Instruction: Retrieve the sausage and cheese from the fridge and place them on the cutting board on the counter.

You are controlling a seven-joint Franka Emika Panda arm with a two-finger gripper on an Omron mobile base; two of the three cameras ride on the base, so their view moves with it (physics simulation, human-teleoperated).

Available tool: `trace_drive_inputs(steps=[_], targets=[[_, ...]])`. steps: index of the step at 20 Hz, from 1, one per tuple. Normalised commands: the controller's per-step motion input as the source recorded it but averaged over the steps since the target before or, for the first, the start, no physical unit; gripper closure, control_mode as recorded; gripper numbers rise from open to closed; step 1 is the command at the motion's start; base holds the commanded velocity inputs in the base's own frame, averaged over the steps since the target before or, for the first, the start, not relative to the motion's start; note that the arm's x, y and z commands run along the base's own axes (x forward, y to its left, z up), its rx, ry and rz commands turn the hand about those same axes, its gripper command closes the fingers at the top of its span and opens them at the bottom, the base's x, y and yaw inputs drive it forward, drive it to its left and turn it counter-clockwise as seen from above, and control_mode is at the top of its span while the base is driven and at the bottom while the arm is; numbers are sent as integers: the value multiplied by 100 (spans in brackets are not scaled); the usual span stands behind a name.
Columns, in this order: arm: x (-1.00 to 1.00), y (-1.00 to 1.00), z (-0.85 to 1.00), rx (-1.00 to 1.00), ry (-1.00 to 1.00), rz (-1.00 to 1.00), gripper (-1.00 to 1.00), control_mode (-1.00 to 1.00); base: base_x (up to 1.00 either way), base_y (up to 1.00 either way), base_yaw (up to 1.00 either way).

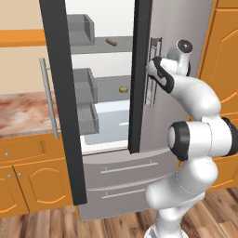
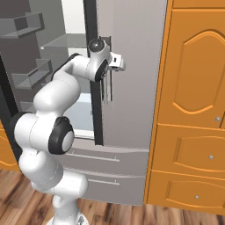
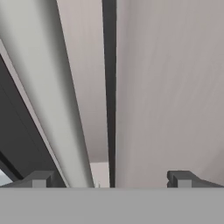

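I am holding my gripper (image 3: pixel 109 177) with its 2 fingers spread around the right door's bar handle (image 3: pixel 61 109) of the fridge (image 1: pixel 172 28), needing a centred squeeze before pulling, while the sausage (image 1: pixel 110 42) and cheese (image 1: pixel 123 89) are sitting on inner shelves.

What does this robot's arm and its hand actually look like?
The arm is a chain of smooth, rounded glossy white segments joined by black ring-shaped joints, with a round dark-centred cap near the wrist. No loose cables or markings show. The gripper has two small, blocky dark grey fingertips.

glossy white rounded arm (image 1: pixel 195 139) links, black joint bands, small dark tool (image 3: pixel 109 178) tips.
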Motion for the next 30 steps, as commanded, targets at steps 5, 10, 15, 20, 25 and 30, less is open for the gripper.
trace_drive_inputs(steps=[5, 10, 15, 20, 25, 30], targets=[[-2, 0, 0, 0, -3, 0, -100, -100, 0, 0, 0], [-16, 0, 10, 0, -1, 0, -100, -100, 0, 0, 0], [-7, 0, 10, 0, -2, 0, -100, -100, 0, 0, 0], [-7, 0, 10, 0, -4, 0, -100, -100, 0, 0, 0], [14, 1, 0, 0, 0, 0, -100, -100, 0, 0, 0], [24, 7, 0, 0, 0, 0, -100, -100, 0, 0, 0]])
